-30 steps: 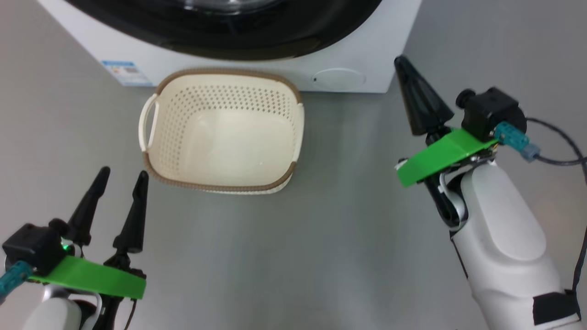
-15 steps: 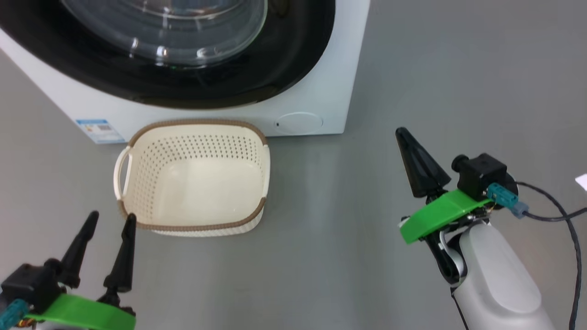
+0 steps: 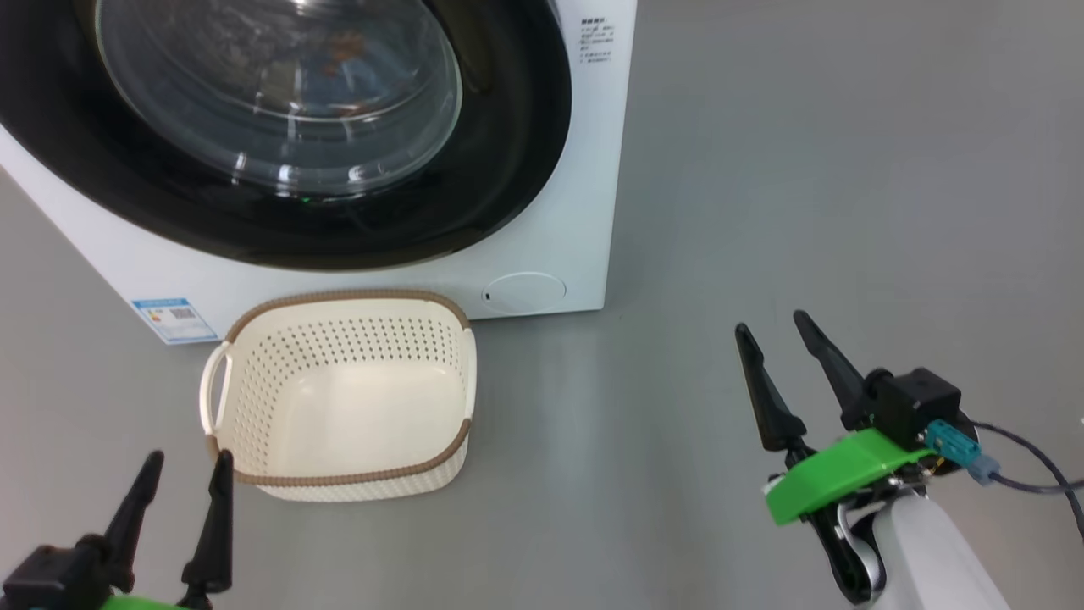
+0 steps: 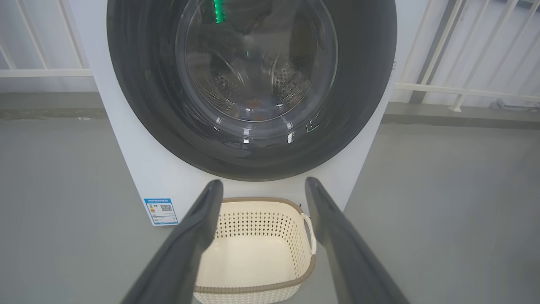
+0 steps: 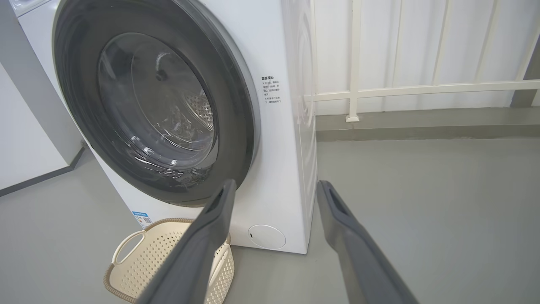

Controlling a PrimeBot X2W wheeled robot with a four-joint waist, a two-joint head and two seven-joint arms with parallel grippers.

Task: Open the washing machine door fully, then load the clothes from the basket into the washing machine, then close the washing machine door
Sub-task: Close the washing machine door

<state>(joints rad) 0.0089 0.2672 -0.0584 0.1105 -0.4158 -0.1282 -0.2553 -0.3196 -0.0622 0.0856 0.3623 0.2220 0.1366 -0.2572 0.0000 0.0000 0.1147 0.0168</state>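
The white washing machine (image 3: 550,220) stands ahead with its black-rimmed round door (image 3: 517,152) shut flat against the front. Through the glass window (image 3: 279,93) I dimly make out blue and orange fabric, the clothes (image 3: 339,63), in the drum. On the floor in front of the machine sits the cream basket (image 3: 339,298), with nothing in it. My left gripper (image 3: 190,457) hovers open just near the basket's front left corner. My right gripper (image 3: 770,322) is open over bare floor to the right, holding nothing. The wrist views show the left gripper (image 4: 263,181) and the right gripper (image 5: 276,182) with fingers spread.
A blue label (image 3: 172,318) and a round white flap (image 3: 525,291) sit low on the machine's front. White railing (image 5: 354,90) runs behind and beside the machine. A dark cable (image 3: 1033,479) trails from my right wrist. Grey floor spreads to the right.
My right gripper has gone from shut to open. The head camera has tilted up, so more of the door shows and the basket sits lower in the picture.
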